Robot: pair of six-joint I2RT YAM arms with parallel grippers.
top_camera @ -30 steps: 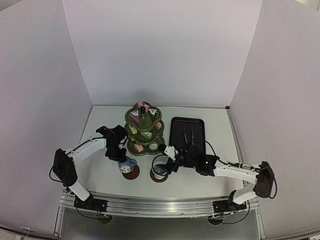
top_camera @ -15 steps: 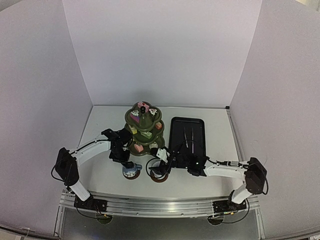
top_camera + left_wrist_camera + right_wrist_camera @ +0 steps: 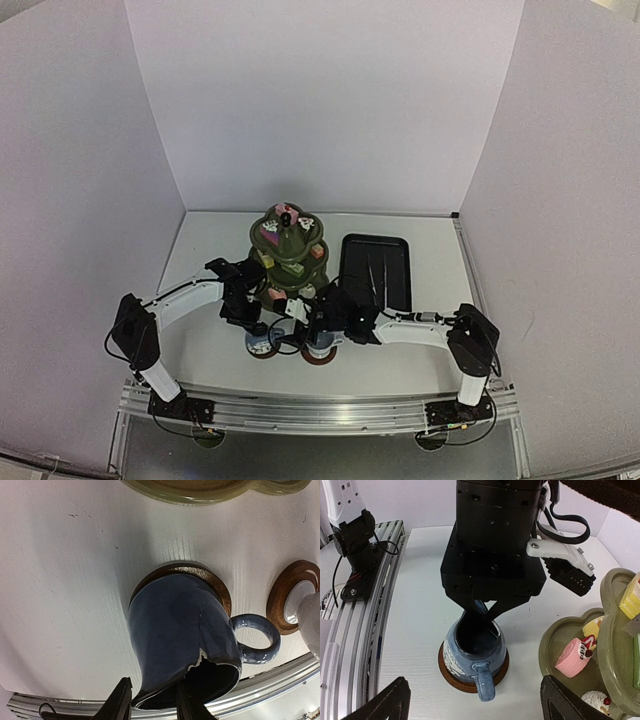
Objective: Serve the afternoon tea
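Observation:
The small blue jug (image 3: 175, 625) stands on a round brown coaster (image 3: 200, 572), its handle toward the right arm. My left gripper (image 3: 152, 705) is open around the jug's spout rim, one finger inside and one outside; this also shows in the right wrist view (image 3: 485, 612). My right gripper (image 3: 472, 685) is wide open and empty, just short of the jug (image 3: 475, 650) and its handle. The pale cup (image 3: 312, 625) sits on the second coaster (image 3: 280, 600), partly under the right arm in the top view (image 3: 320, 345). The olive three-tier stand (image 3: 288, 255) holds small cakes, among them a pink roll (image 3: 572, 657).
The black tray (image 3: 395, 250) with thin metal tongs (image 3: 375, 272) lies right of the stand. The stand's lower tier (image 3: 555, 635) is close on the right gripper's right. The table's metal front rail (image 3: 355, 610) runs at its left. White walls enclose the table.
My right gripper has swung left from the cup up to the jug. The left gripper has stayed on the jug, shifting slightly right.

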